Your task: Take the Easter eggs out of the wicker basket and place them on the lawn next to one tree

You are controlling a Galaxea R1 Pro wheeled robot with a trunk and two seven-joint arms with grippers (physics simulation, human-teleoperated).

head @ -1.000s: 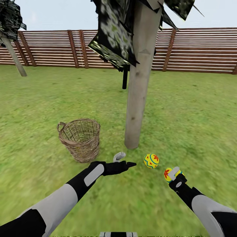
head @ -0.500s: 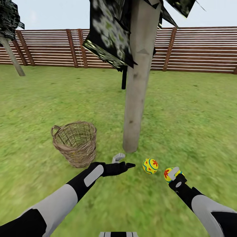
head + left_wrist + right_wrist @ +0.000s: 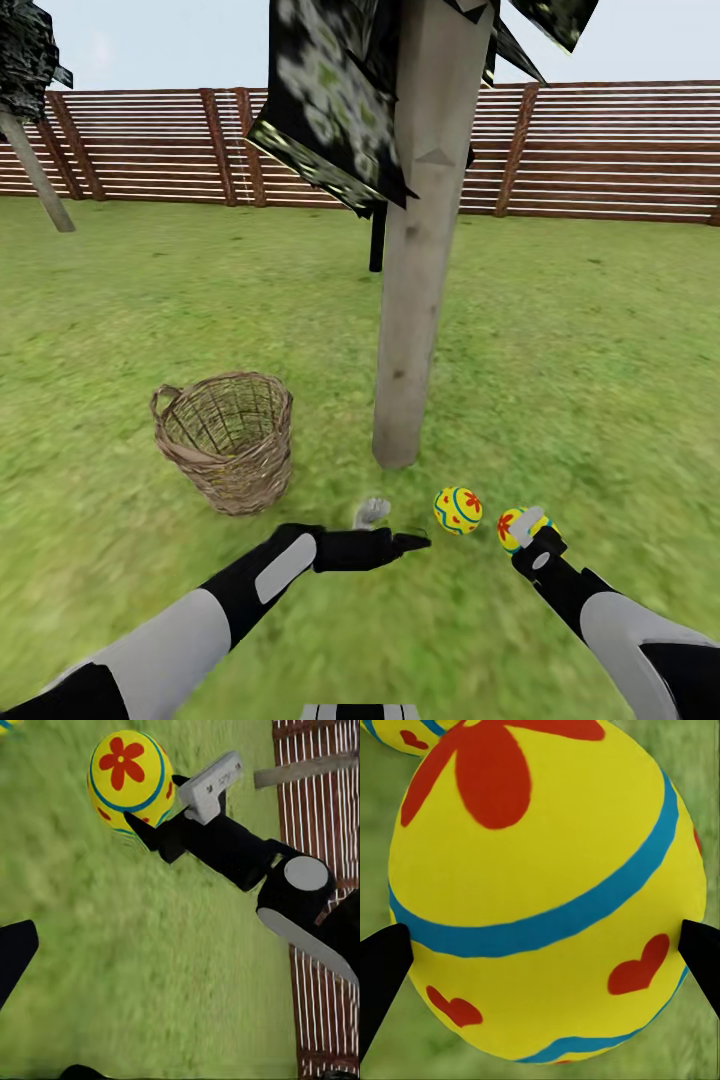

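Second egg held low beside the trunk, ready to be set down

The wicker basket (image 3: pixel 224 440) stands on the lawn (image 3: pixel 120 300) left of the tree (image 3: pixel 410 300). The left gripper (image 3: pixel 390 530), jaws spread wide and empty, hovers near the trunk's foot. One Easter egg (image 3: pixel 458 510) lies by the trunk; the right gripper (image 3: pixel 525 528) pinches a second egg (image 3: pixel 547 892) alongside, probably to group them.

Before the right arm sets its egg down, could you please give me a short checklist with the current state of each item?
1. Right gripper shut on the held egg: ok.
2. Drop spot near the tree trunk: ok.
3. Grass beside the lying egg free: ok.
4. Left gripper open and empty: ok.
5. Wicker basket emptied: cannot tell.
6. Third egg located: cannot tell.
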